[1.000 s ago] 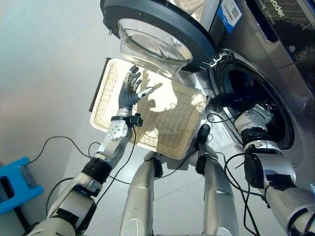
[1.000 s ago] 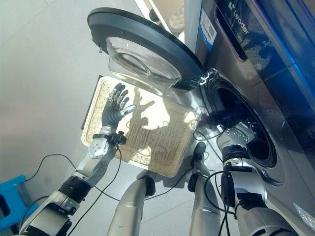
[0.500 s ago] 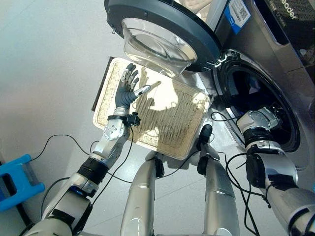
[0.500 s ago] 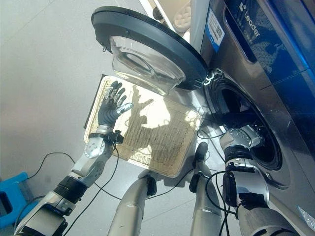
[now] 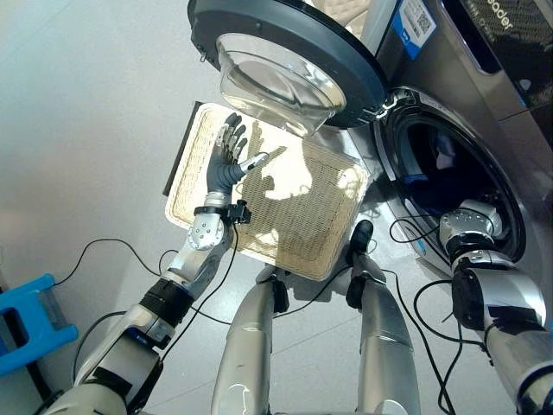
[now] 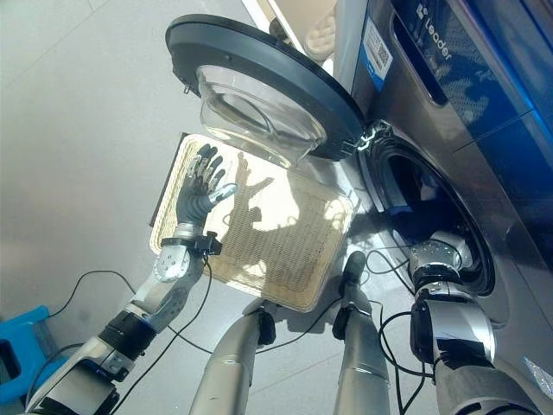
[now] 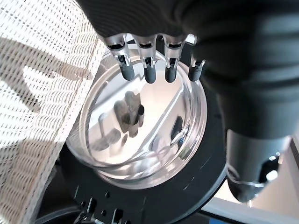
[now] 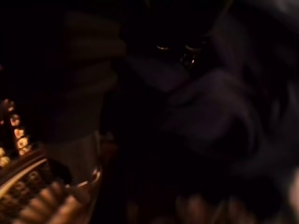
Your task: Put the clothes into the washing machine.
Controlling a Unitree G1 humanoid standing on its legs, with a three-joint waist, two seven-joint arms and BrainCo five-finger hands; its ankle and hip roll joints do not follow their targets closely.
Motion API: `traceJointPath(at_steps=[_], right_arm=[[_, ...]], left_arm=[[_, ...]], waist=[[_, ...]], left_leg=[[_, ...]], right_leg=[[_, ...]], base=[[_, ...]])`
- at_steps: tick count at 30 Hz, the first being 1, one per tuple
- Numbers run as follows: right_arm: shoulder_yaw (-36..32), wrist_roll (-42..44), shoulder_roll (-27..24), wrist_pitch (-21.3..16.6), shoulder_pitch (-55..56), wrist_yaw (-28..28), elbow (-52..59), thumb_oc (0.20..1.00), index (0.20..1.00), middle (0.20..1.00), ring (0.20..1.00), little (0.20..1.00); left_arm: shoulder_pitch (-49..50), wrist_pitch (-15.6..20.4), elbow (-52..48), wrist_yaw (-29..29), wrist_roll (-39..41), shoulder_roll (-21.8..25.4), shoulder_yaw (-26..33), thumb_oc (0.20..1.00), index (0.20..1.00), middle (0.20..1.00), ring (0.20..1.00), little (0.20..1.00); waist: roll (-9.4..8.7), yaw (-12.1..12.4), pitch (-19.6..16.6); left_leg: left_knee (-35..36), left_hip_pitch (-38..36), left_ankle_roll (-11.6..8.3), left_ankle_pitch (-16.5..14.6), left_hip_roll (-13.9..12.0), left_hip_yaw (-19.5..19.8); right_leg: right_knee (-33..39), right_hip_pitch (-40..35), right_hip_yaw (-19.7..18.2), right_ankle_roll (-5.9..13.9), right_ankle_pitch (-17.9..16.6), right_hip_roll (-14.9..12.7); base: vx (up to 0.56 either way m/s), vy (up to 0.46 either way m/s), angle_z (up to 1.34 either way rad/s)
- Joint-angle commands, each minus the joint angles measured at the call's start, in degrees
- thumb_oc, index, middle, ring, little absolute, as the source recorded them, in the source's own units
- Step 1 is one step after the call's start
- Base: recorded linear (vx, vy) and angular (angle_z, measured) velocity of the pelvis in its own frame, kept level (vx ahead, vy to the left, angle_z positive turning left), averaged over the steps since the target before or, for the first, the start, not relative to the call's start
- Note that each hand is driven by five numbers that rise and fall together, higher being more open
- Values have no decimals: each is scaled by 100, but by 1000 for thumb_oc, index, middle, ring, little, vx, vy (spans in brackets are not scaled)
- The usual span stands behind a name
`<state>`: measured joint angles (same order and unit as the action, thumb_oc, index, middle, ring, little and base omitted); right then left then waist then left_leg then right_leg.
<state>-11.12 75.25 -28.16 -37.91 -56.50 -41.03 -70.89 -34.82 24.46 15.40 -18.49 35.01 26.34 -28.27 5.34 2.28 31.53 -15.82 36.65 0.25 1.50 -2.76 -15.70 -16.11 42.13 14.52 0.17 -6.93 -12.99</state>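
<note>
The front-loading washing machine (image 5: pixel 484 78) stands at the right with its round door (image 5: pixel 285 52) swung wide. My right arm goes into the dark drum (image 5: pixel 449 173) past the wrist (image 5: pixel 471 226), and the hand is hidden inside. In the right wrist view, dim folds of pale cloth (image 8: pixel 219 102) lie in the dark. Something blue and pale (image 5: pixel 416 179) shows at the drum's mouth. My left hand (image 5: pixel 229 160) is open, fingers spread, above the wicker basket (image 5: pixel 298 216), which holds nothing. Its straight fingers (image 7: pixel 147 65) point at the door's glass bowl (image 7: pixel 140 121).
The basket sits on the pale floor under the door, which overhangs its far edge. A blue stool (image 5: pixel 26 320) stands at the lower left. Bare floor stretches to the left.
My right forearm has slid lower and to the right along the drum's mouth. The left hand stays spread over the basket. The view has shifted slightly.
</note>
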Motion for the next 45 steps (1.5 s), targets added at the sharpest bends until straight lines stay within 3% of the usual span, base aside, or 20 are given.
traceJointPath(at_steps=[1,2,3,9,12,13,17,18,19,23,30,34,35,36,37,40,45], right_arm=[[461,-1668,-981,436,-49,-1361,77,1000,1000,1000,1000,1000],[553,-2079,-1011,699,-78,-1638,61,1000,1000,1000,1000,1000],[776,-2591,-1090,1254,-141,-2101,19,1000,1000,1000,1000,1000],[1439,-4620,-1311,3239,-217,-2753,-68,1000,1000,1000,1000,1000],[1683,-5249,-1317,3865,-221,-2975,-72,1000,1000,1000,1000,1000],[1683,-5249,-1317,3865,-221,-2976,-72,1000,1000,1000,1000,1000],[2087,-6174,-1203,4868,-107,-2972,-227,1000,1000,1000,1000,1000],[2092,-6175,-1202,4872,-112,-2972,-228,1000,1000,1000,1000,1000],[2213,-6450,-1176,5143,-95,-2976,-288,1000,1000,1000,1000,1000],[2502,-6946,-1143,5639,-79,-2954,-491,1000,1000,1000,1000,1000],[2654,-7324,-1003,5799,196,-3401,-518,1000,1000,1000,1000,1000],[2611,-7349,-935,5578,293,-3823,-433,1000,1000,1000,1000,1000],[2589,-7320,-917,5434,301,-3996,-392,1000,1000,1000,1000,1000],[2483,-7336,-880,5058,325,-4486,-268,1000,1000,1000,1000,1000],[2429,-7399,-869,4891,335,-4564,-225,1000,1000,1000,1000,1000],[2387,-7874,-821,4512,337,-4552,-19,1000,1000,1000,1000,1000],[2794,-8743,-899,4367,258,-4096,236,1000,1000,1000,1000,1000]], left_arm=[[-23,435,-143,-36,-235,-236,91,1000,1000,1000,1000,1000],[-22,441,-149,-47,-243,-240,66,1000,1000,1000,1000,1000],[-21,451,-142,-62,-235,-238,45,1000,1000,1000,1000,1000],[97,561,-149,27,-207,-200,28,1000,1000,1000,1000,1000],[167,637,-136,105,-221,-191,28,1000,1000,1000,1000,1000],[167,637,-135,106,-220,-191,29,1000,1000,1000,1000,1000],[320,721,-205,148,-289,-221,50,1000,1000,1000,1000,1000],[323,720,-207,147,-290,-223,54,1000,1000,1000,1000,1000],[362,747,-210,172,-292,-240,59,1000,1000,1000,1000,1000],[406,786,-216,249,-317,-301,33,1000,1000,1000,1000,1000],[531,781,-317,246,-399,-416,-38,1000,1000,1000,1000,1000],[527,795,-313,225,-416,-430,-55,1000,1000,1000,1000,1000],[514,787,-314,197,-412,-432,-60,1000,1000,1000,1000,1000],[497,762,-305,139,-386,-435,-67,1000,1000,1000,1000,1000],[502,747,-303,144,-369,-442,-55,1000,1000,1000,1000,1000],[467,691,-308,127,-334,-439,-39,1000,1000,1000,1000,1000],[381,620,-303,178,-222,-356,-6,1000,1000,1000,1000,1000]], waist=[[424,-97,-173],[434,-86,-173],[438,-67,-173],[436,-24,-173],[445,-15,-173],[445,-16,-173],[466,33,-173],[468,28,-173],[479,42,-173],[496,85,-173],[493,102,-173],[497,97,-173],[500,95,-173],[492,86,-173],[490,83,-173],[483,68,-173],[425,53,-173]], left_leg=[[-493,77,-364,-627,181,-63],[-498,88,-356,-624,187,-56],[-514,112,-341,-628,197,-41],[-571,188,-294,-644,214,3],[-589,217,-270,-657,214,10],[-589,217,-269,-657,214,10],[-591,208,-228,-674,224,40],[-592,209,-228,-674,224,41],[-588,202,-226,-672,221,47],[-595,177,-219,-674,246,75],[-578,103,-197,-685,262,115],[-553,68,-189,-689,267,109],[-559,68,-184,-695,265,105],[-566,62,-185,-710,267,104],[-568,57,-188,-716,268,104],[-555,59,-190,-724,282,111],[-591,94,-184,-732,280,117]], right_leg=[[-367,-107,69,814,371,-114],[-376,-99,73,811,373,-115],[-398,-74,79,808,378,-117],[-447,-7,82,803,386,-111],[-468,23,86,807,397,-112],[-468,24,86,807,397,-112],[-472,11,84,807,418,-99],[-473,12,84,807,418,-99],[-478,3,82,806,432,-105],[-460,-49,111,807,439,-121],[-487,-130,131,817,468,-150],[-484,-159,125,827,478,-153],[-495,-160,124,833,487,-158],[-507,-168,116,843,504,-156],[-501,-175,117,847,504,-157],[-491,-163,101,855,499,-147],[-481,-146,115,864,475,-159]], base=[[11,-15,3],[5,-11,4],[2,-8,3],[1,-1,1],[0,0,0],[0,0,0],[0,0,0],[0,0,0],[0,0,0],[-1,0,1],[7,8,9],[3,7,3],[0,0,0],[0,0,0],[0,0,0],[0,0,0],[0,0,0]])
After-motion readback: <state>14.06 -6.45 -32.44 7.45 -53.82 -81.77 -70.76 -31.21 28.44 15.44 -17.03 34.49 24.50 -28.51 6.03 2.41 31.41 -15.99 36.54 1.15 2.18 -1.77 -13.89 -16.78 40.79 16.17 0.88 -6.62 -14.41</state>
